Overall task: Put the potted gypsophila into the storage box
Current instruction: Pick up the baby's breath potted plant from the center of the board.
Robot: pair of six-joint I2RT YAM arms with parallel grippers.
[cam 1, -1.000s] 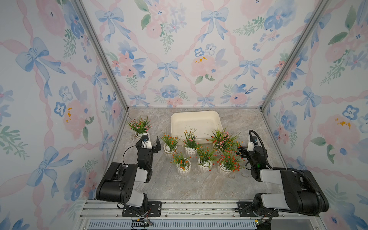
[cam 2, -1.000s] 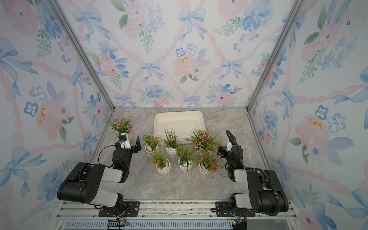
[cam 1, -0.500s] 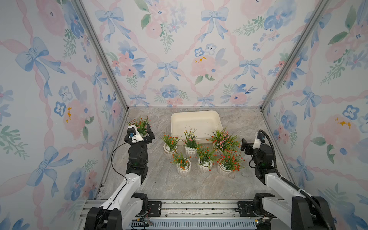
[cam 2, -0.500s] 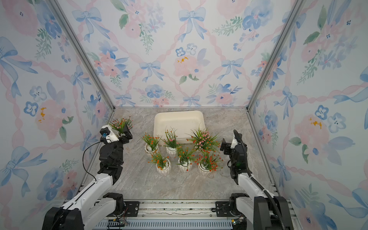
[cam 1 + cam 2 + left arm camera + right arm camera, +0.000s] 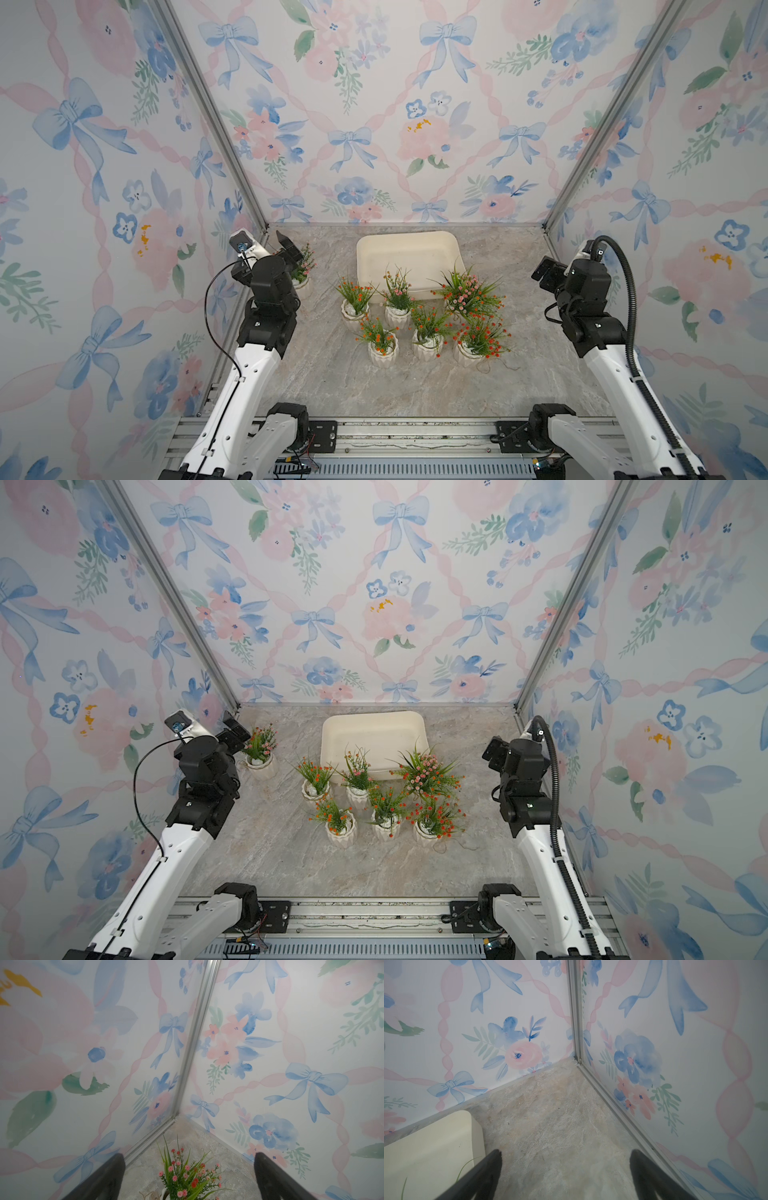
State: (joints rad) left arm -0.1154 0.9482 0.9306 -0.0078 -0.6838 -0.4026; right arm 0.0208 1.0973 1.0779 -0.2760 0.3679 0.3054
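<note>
Both arms, folded low a second earlier, now stand raised at either side of the table [image 5: 332, 386]. The left gripper [image 5: 189, 1156] hangs wide open and empty over the lone pot [image 5: 261, 764]. The right gripper [image 5: 566, 1152], equally open and empty, faces bare table beside the storage box [image 5: 407, 257]. All seven potted gypsophila [image 5: 383, 353] stand outside the empty box, six clustered before it, so the first pick appears imminent.

The storage box [image 5: 407, 253] is cream, the pots [image 5: 383, 356] white and ribbed
</note>
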